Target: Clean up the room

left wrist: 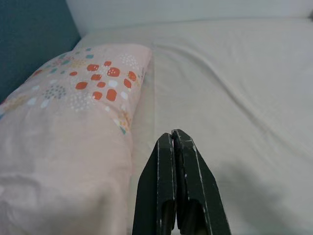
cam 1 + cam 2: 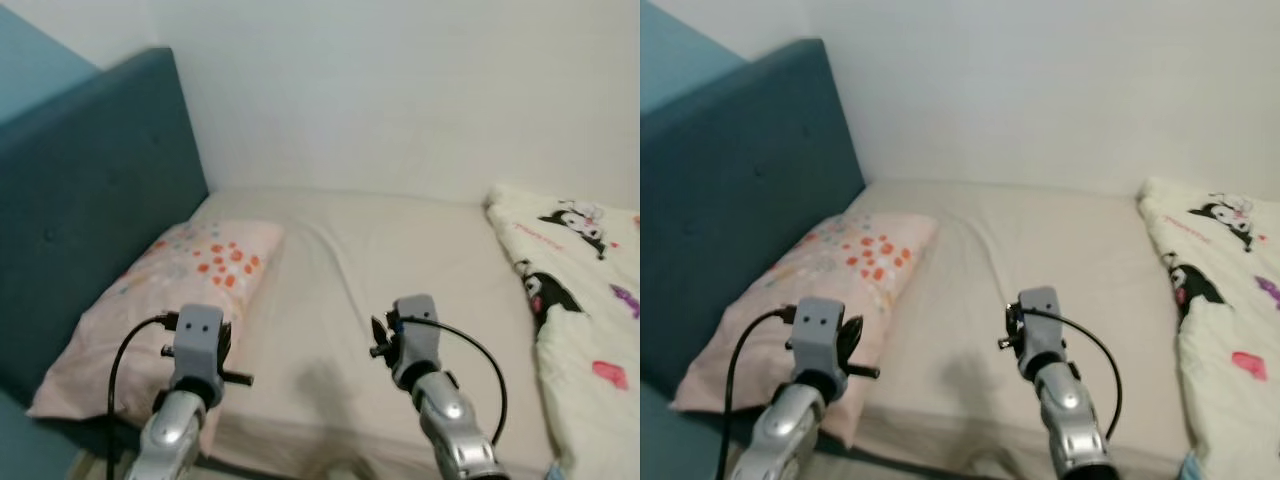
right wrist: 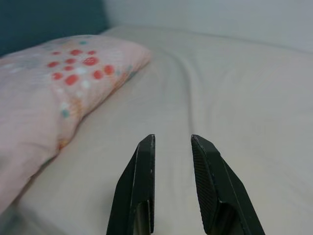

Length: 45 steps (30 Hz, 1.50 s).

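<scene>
- The bed (image 2: 400, 260) lies ahead, covered by a plain beige fitted sheet with a few soft creases; it runs up to a white wall (image 2: 400, 90) at the far side.
- A teal upholstered headboard (image 2: 90, 190) stands along the robot's left.
- A pink pillow (image 2: 180, 300) printed with orange, white and teal dots lies against the headboard, its near end reaching the front edge of the mattress.
- On the right a cream blanket (image 2: 580, 320) with black-and-white cartoon characters is bunched up — it drapes over the bed's right side, well apart from the pillow.
- The left gripper (image 1: 175, 139) is clenched, its 2 black fingers pressed together with nothing between them; it hovers over the sheet just beside the pillow's near end.
- The right gripper (image 3: 172, 144) is released — a clear gap shows between its 2 fingers, and it holds nothing. It hangs above the bare sheet in the middle of the bed, between pillow and blanket.
- Both silver arms reach forward over the front edge of the mattress.
</scene>
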Motion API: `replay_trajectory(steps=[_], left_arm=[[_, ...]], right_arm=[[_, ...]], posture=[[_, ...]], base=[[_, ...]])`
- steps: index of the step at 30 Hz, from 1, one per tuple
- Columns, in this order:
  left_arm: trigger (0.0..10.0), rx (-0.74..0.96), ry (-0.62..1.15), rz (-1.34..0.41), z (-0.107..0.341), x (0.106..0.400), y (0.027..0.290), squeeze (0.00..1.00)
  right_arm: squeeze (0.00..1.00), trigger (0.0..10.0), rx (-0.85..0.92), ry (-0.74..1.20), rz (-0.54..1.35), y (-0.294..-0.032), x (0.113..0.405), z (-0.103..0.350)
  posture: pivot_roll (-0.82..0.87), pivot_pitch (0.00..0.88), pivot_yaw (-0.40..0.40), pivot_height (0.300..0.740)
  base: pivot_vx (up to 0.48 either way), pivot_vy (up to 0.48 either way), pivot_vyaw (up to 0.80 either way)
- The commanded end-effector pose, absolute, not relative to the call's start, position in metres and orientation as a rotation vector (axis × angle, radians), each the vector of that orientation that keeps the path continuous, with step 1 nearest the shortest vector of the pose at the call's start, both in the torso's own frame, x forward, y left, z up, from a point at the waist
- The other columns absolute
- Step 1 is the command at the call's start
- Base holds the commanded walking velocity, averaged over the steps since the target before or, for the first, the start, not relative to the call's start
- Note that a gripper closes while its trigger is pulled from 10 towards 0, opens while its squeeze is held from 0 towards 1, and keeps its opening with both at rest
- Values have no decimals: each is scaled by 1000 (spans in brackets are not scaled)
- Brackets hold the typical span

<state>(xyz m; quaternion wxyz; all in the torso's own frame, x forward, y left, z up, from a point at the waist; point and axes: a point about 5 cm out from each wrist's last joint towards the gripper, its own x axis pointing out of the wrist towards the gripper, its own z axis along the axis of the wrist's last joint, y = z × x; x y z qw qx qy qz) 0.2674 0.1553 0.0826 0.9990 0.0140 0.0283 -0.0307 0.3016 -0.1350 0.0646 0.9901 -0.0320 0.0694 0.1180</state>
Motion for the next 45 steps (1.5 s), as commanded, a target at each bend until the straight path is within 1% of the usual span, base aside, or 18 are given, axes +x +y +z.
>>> replay_trajectory(steps=[1,4,6,9,15,23,26,32,36,41,45], left_arm=[[10000,34,81,-55,78,264,157,0],[10000,36,81,-53,79,264,158,0],[10000,33,116,-62,77,266,158,0],[10000,31,123,-79,76,267,158,0],[10000,36,133,-55,75,268,160,0],[10000,22,139,-46,74,268,160,0],[10000,34,193,-37,67,267,158,0],[10000,5,190,-89,63,264,151,0],[10000,14,200,-84,59,264,152,0],[10000,37,217,-83,54,264,155,0],[10000,32,217,-82,55,265,154,0]], right_arm=[[0,10000,-55,155,226,-139,299,62],[0,10000,-53,156,227,-139,299,62],[0,10000,-50,156,227,-139,299,62],[0,10000,-49,155,228,-138,300,63],[0,10000,-47,156,224,-139,300,63],[0,10000,-46,159,224,-139,301,63],[0,10000,-63,152,210,-140,302,64],[0,10000,-102,188,195,-142,301,58],[0,10000,-119,199,184,-143,300,55],[0,10000,-124,234,129,-152,297,48],[0,10000,-115,239,122,-154,297,47]], posture=[[13,65,18,724],[12,65,18,724],[13,65,18,724],[13,65,18,724],[10,71,21,724],[10,74,21,724],[9,76,21,724],[9,78,22,724],[7,75,24,724],[3,74,28,724],[3,74,27,724]], base=[[0,-304,0],[0,-304,0],[0,0,0],[0,472,0],[0,472,0],[0,0,0],[0,0,0],[0,0,0],[0,0,0],[0,0,0],[0,0,0]])
